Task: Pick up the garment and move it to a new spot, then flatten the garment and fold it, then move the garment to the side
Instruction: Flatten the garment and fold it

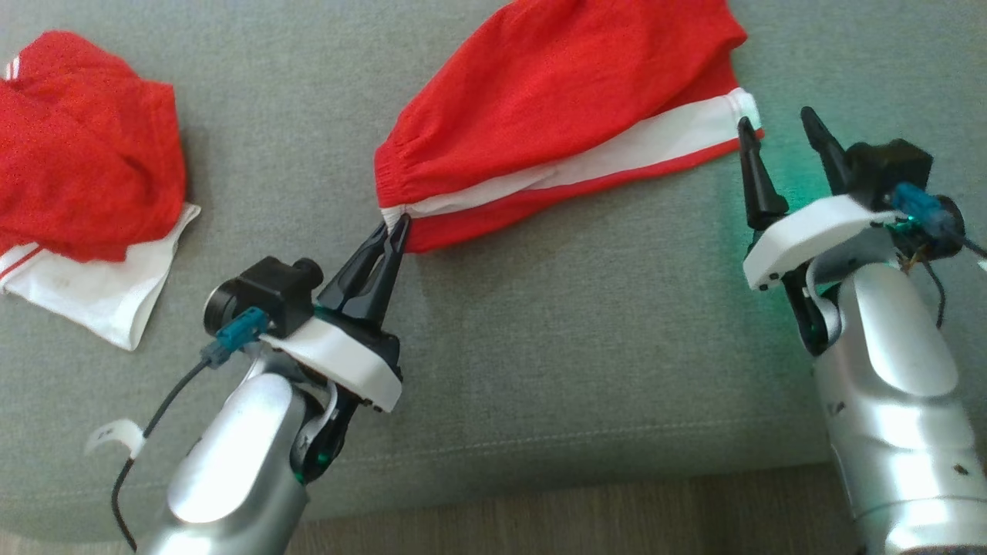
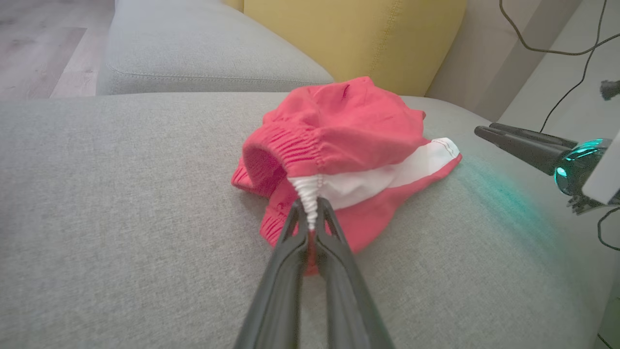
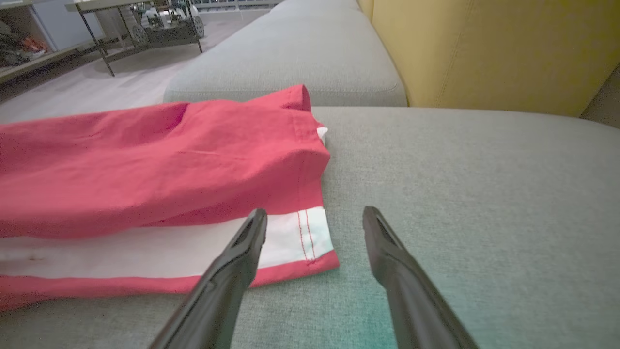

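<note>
left pincer [image 1: 392,230] clenched on the gathered white elastic at the waistband corner of the red cotton shorts with a white side stripe [image 1: 555,92]; left wrist view shows both dark fingers pressed together with the white bunched elastic squeezed between them [image 2: 310,208]; red fabric is also caught lower down between the fingers; the shorts lie on the grey fabric sofa seat cushion [image 1: 578,347], stretched from the pinched waistband at centre out to the far right; the upper edge runs off the far side of the head view; white stripe runs along the near side of the shorts with a thin red edge below it; the waistband end looks bunched and slightly raised at the grip; cannot tell if it is fully off the cushion

right pincer [image 1: 776,122] released, fingers spread wide; its left finger is just beside the white hem corner at the right end of the shorts; cannot tell whether it touches; right wrist view has the hem corner with red stitching partly between the fingers [image 3: 315,215], the right finger over bare cushion; green glow on the cushion by the right pincer

second crumpled red and white garment [image 1: 85,146] at the far left of the cushion, well apart from the shorts; yellow back cushion [image 2: 353,34] behind the seat; another grey seat cushion [image 3: 290,58] adjoining beyond the shorts; strip of wooden floor [image 1: 540,509] along the near edge of the sofa
</note>
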Controlling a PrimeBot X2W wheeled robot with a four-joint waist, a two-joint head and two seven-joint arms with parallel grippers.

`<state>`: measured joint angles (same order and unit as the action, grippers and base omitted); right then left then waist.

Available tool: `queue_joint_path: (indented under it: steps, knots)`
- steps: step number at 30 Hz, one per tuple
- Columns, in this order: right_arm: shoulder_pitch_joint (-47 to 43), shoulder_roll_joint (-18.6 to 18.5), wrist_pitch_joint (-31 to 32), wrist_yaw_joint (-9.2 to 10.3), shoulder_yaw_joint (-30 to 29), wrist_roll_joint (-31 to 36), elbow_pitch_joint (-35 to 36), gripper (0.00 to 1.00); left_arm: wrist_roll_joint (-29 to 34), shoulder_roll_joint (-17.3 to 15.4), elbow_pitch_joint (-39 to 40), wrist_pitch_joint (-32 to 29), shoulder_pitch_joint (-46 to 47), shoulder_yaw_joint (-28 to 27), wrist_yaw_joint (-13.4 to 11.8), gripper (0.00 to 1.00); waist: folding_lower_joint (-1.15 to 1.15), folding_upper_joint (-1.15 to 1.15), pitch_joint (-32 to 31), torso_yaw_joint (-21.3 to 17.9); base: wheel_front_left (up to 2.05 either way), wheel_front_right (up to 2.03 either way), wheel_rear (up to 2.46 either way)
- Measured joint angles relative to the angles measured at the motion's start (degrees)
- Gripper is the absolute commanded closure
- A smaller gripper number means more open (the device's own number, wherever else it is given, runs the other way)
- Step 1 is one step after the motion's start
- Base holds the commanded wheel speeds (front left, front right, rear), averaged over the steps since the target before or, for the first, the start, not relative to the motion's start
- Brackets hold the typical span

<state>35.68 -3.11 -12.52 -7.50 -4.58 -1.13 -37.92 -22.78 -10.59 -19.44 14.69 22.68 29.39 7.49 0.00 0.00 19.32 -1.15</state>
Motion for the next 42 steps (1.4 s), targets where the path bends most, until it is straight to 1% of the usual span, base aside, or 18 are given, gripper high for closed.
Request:
queue_joint_path:
  steps: [6, 16, 23, 35, 36, 37, 42]
  knots:
    - [4.1, 0.0, 1.2, 0.00, -1.6, 3.1, -6.1, 0.00, 0.5, 0.1, 0.3, 0.0, 0.5, 0.7, 0.0, 1.00, 0.00, 0.00, 1.3, 1.1, 0.00, 0.00, 0.00]
    - [9.4, -0.1, 1.5, 0.00, -2.0, 5.6, -12.6, 0.00, 0.5, 0.2, 0.7, 0.0, 1.1, 1.2, 0.0, 1.00, 0.00, 0.00, 3.0, 1.9, 0.00, 0.00, 0.00]
    - [10.5, -0.2, 1.4, 0.00, -2.2, 6.1, -15.9, 0.00, 0.4, 0.2, 0.8, 0.0, 1.2, 1.4, 0.0, 1.00, 0.00, 0.00, 3.2, 2.1, 0.00, 0.00, 0.00]
    - [12.2, -0.2, 0.1, 0.00, -1.6, 6.1, -18.8, 0.00, 0.4, 0.2, 0.8, 0.0, 1.4, 1.4, 0.0, 1.00, 0.00, 0.00, 3.4, 2.1, 0.00, 0.00, 0.00]
    - [12.2, -0.2, -0.2, 0.00, -1.3, 6.1, -19.2, 0.75, 0.4, 0.2, 0.7, 0.0, 1.6, 1.4, 0.0, 1.00, 0.00, 0.00, 3.4, 2.2, 0.00, 0.00, 0.00]
    - [12.2, -0.2, -0.4, 0.00, -1.2, 6.1, -19.4, 1.00, 0.4, 0.2, 0.7, 0.0, 1.6, 1.4, 0.0, 1.00, 0.00, 0.00, 3.4, 2.2, 0.00, 0.00, 0.00]
    - [12.5, -0.2, -0.8, -0.01, -0.7, 6.1, -20.2, 1.00, 0.4, 0.2, 0.4, 0.0, 1.6, 1.4, 0.0, 1.00, 0.00, 0.00, 3.0, 2.3, 0.00, 0.00, 0.00]
